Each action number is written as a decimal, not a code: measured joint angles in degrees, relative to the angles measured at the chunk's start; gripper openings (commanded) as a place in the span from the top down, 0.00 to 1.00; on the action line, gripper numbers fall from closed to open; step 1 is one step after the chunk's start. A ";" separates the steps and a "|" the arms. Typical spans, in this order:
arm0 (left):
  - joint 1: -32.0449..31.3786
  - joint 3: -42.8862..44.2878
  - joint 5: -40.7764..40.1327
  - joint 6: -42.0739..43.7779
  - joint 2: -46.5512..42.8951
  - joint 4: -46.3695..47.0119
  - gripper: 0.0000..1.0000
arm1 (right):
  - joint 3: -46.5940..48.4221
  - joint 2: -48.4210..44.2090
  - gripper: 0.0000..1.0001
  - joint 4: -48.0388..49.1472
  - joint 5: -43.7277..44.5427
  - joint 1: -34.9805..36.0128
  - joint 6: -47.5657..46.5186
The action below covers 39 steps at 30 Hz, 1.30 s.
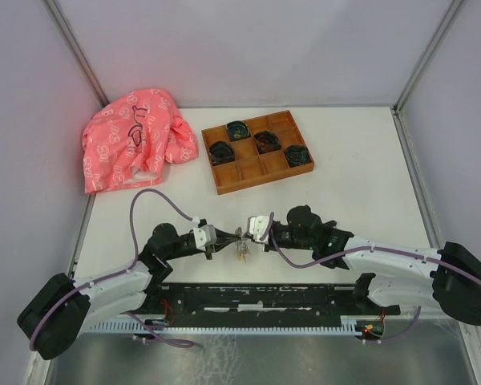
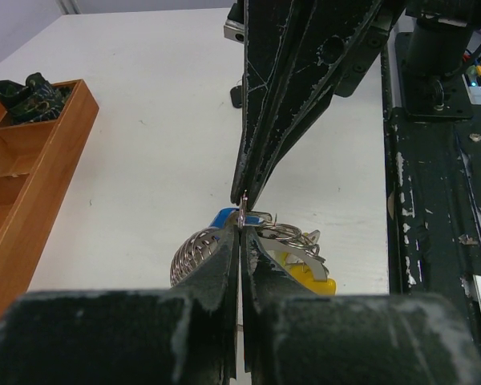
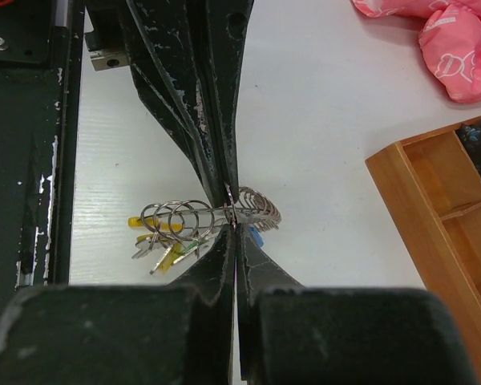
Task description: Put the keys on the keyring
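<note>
1. Left fingers [image 2: 220, 273] and right fingers [image 3: 216, 265], both closed, pinch the keyring [image 3: 188, 220] at lower centre, tips meeting.
2. Blue key [image 2: 223, 216] shows beside the tips.
3. Bare bench [image 1: 361, 200] separates them from the tray [image 1: 264, 180] above.

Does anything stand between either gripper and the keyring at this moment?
Nothing visible does. The left gripper and the right gripper meet tip to tip, both shut on the grey metal keyring, with the small blue-headed metal key right beside their tips.
</note>
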 measured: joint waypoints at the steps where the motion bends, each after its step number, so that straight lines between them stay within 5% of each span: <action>1: 0.00 0.02 0.24 0.00 0.13 0.07 0.97 | 0.02 -0.02 0.99 -0.02 -0.39 -0.02 0.02; 18: 0.00 1.68 0.66 0.11 -0.33 -3.65 0.97 | 1.75 -0.07 0.99 -3.37 -2.67 -1.16 0.76; 31: 0.00 2.49 0.00 0.13 -1.77 -5.75 0.97 | 4.50 -0.11 0.70 -7.48 -3.06 -1.29 0.85; 39: 0.00 2.47 0.00 0.11 -1.86 -5.73 0.97 | 4.48 -2.60 0.67 -9.44 -3.04 -1.79 0.63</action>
